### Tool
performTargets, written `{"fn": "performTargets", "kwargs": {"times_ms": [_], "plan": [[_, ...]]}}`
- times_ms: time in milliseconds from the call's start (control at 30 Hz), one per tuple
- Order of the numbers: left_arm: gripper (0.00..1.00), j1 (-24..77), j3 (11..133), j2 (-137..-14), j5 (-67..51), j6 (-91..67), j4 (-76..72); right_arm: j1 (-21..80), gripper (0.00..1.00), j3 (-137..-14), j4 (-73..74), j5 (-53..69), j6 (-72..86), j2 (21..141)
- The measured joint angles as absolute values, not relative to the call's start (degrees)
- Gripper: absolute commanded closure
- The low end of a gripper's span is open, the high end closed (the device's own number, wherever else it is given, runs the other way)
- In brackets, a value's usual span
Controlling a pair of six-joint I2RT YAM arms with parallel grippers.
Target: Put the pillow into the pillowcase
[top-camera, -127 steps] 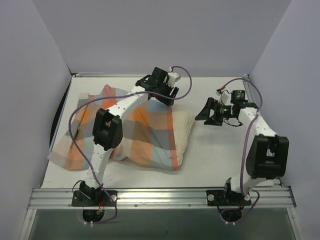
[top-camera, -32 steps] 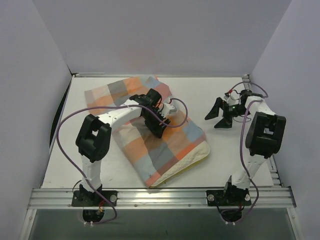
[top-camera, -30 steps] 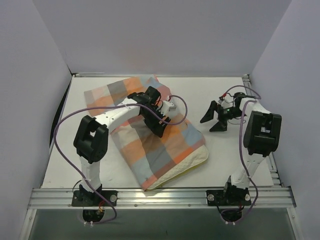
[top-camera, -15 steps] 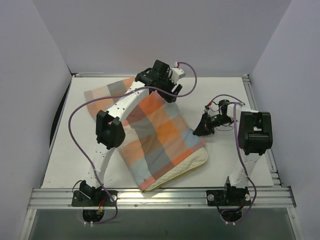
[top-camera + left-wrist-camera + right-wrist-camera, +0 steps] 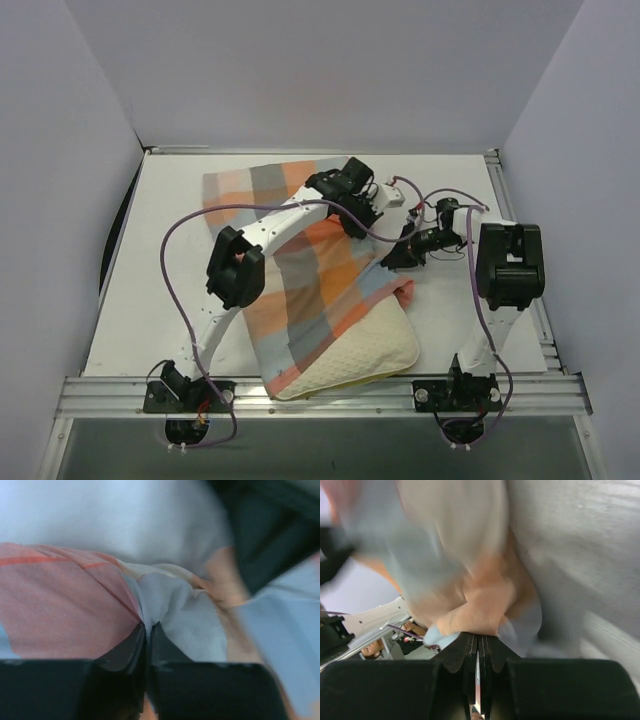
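Checked pillowcase (image 5: 300, 270) covers most of the pillow (image 5: 365, 350), whose cream near end has yet to be sheathed, with left claw (image 5: 146, 627) and right claw (image 5: 477, 640) each pinching its cloth.

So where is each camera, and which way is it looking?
Top external: above and behind the arms, looking down at the table, pillowcase and pillow; both whole arms show.
Left wrist: on the left arm, looking along the left tool, pinched shut on pillowcase cloth; only its fingers show.
Right wrist: on the right arm, looking along the right tool, pinched shut on bunched pillowcase cloth; its fingers show.
Shared: both wrist views see the pillowcase close up; the top view sees it too.
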State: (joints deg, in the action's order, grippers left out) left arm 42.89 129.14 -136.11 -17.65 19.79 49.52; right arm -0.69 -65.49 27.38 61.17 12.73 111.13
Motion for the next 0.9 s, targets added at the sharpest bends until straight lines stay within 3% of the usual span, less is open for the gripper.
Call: {"fn": "performTargets", "kwargs": {"times_ms": [33,67,133,167,200,233,267,333,433,667,800,833,900], "plan": [[0.71,44.49,127.85,-134.67,-18.41,20.08,49.58,-0.64,1.0,-65.47,27.35,61.47,13.32,111.11],[0.52,46.02,126.78,-133.47,-19.18,20.14,49.6,-0.38,1.0,-65.49,27.4,61.93,13.63,111.11],[0.46,48.36,125.78,-131.59,-20.86,19.88,50.24,-0.03,1.0,-65.39,27.62,62.59,13.67,111.04],[0.27,48.84,125.58,-130.8,-21.8,19.51,50.68,-0.03,0.91,-65.14,27.66,62.81,13.39,110.87],[0.26,48.86,124.9,-129.84,-23.31,19.14,50.89,-0.05,0.86,-64.88,27.97,63.02,12.64,110.61],[0.17,48.03,123.74,-128.68,-25.41,18.52,51.16,-0.14,0.79,-64.6,28.6,63.18,11.49,110.08],[0.16,46.68,121.95,-126.98,-27.86,18.22,51.42,-0.43,0.65,-64.34,29.93,63.4,9.67,109.36],[0.15,42.68,116.25,-122.21,-31.05,17.67,51.68,-1.52,0.45,-63.94,33.21,63.94,5.45,107.31],[0.13,36.93,105.32,-112.71,-31.46,17.63,52.25,-5.63,0.35,-64.75,37.58,63.75,0.32,104.29],[0.22,38.63,81.84,-97.27,-25.3,11.18,51.51,-5.39,0.36,-73.93,36.14,59.44,-0.27,104.97],[0.18,37.95,79.57,-98.98,-22.96,9.37,50.26,-0.25,0.24,-73.28,38.83,59.29,-5.45,106.5],[0.17,37.89,79.77,-99.26,-22.63,9.45,49.39,0.49,0.26,-72.1,40.27,58.94,-7.6,106.48],[0.24,38.26,80.9,-99.77,-21.56,9.98,48.16,0.78,0.47,-69.28,43.57,57.74,-12.1,106.13]]}}
